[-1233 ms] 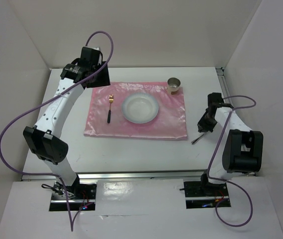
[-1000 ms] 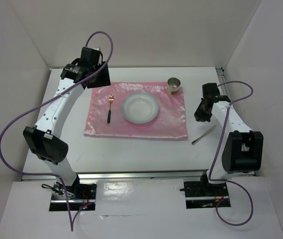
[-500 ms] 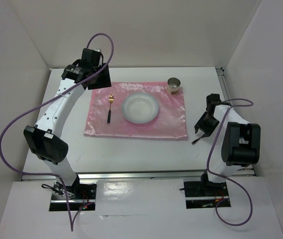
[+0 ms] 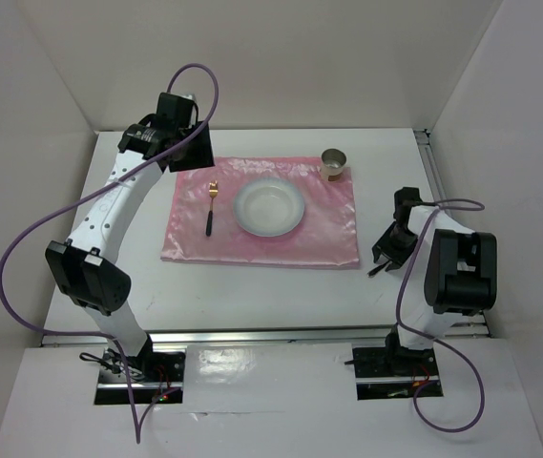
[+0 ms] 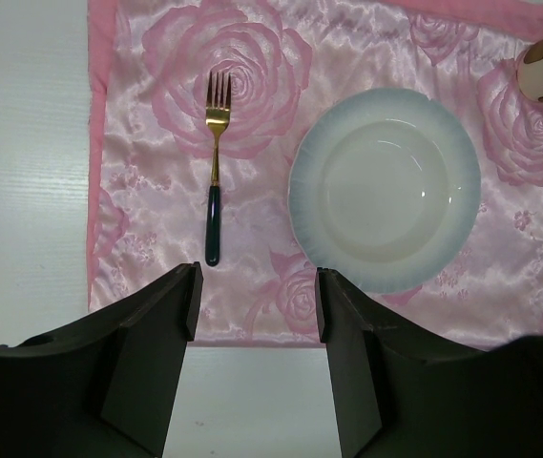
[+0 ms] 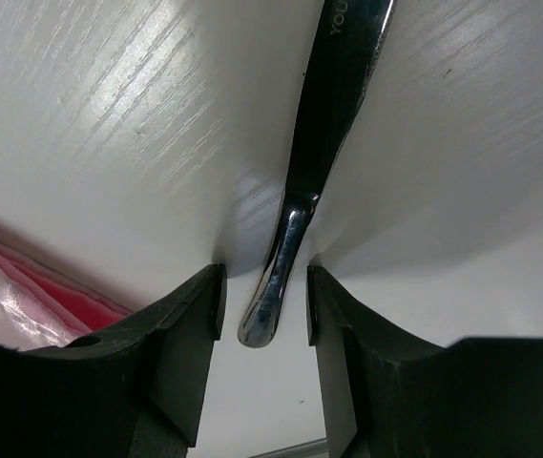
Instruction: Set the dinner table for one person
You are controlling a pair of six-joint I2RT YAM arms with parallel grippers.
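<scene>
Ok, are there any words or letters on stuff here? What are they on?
"YOU" - on the silver utensil between the right gripper's fingers; it runs off the picture's top edge, so more letters may follow.
No writing shows on the fork, plate, cup or cloth.

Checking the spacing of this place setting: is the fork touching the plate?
Apart. The left wrist view shows a clear strip of pink cloth between the fork and the plate, with the fork lying to the plate's left.
</scene>
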